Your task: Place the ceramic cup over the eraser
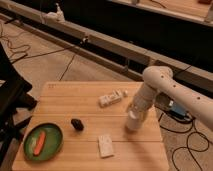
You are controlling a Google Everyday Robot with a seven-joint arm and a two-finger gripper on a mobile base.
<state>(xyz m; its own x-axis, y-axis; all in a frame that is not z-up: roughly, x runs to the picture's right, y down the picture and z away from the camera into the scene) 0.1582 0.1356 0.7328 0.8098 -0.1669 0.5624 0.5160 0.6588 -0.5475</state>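
Note:
The ceramic cup [132, 121] is a small pale tumbler at the right of the wooden table [65, 100]. My gripper [135, 114] comes down from the white arm on the right and is shut on the cup, holding it upright several centimetres above the table top. The eraser [77, 124] is a small black lump lying free on the table, well to the left of the cup and the gripper.
A flat white block [105, 145] lies near the front edge, between eraser and cup. A long white multi-part bar [111, 98] lies behind them. A green plate [52, 145] holding an orange stick sits at the front left. A black chair [10, 100] stands left of the table.

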